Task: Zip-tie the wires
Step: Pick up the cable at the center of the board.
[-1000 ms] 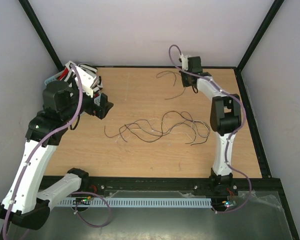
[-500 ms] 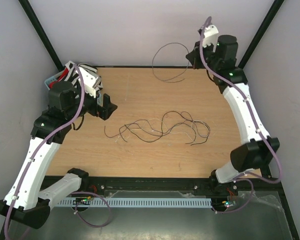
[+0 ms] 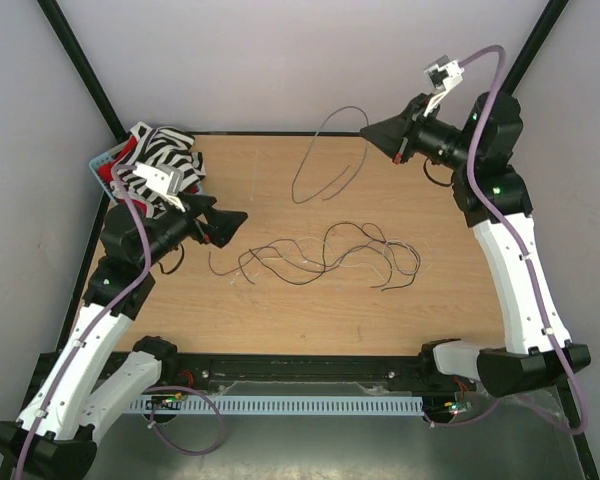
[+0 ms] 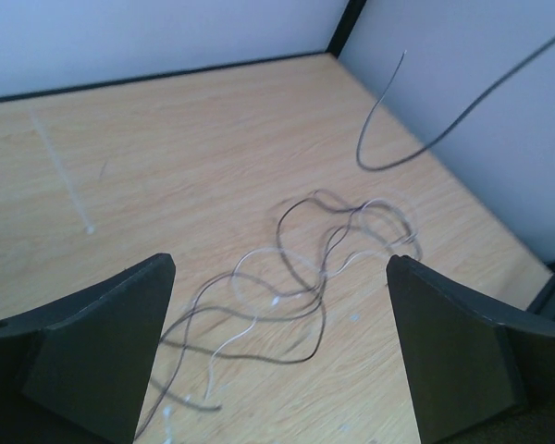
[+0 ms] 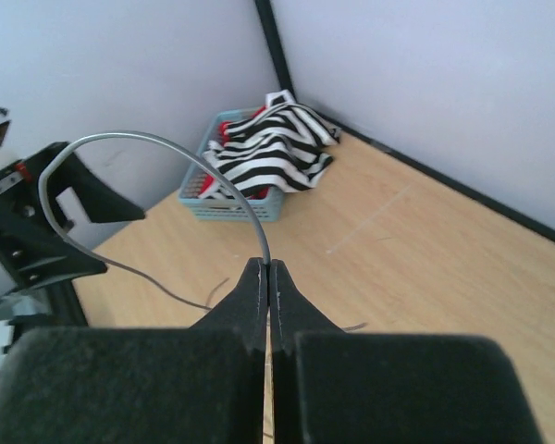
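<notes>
Top external view, right gripper (image 3: 365, 128) pinched shut on a single grey wire (image 5: 129, 135) held above the table (image 3: 280, 315), left gripper (image 3: 235, 218) spread wide and empty, wires (image 3: 320, 255) seen tangled mid-table.

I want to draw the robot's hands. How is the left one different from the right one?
The left gripper is open wide; the right gripper is squeezed shut. The left gripper holds nothing and aims at the loose wires on the table; the right gripper pinches one wire that curls through the air. Both are black with two fingers.
</notes>
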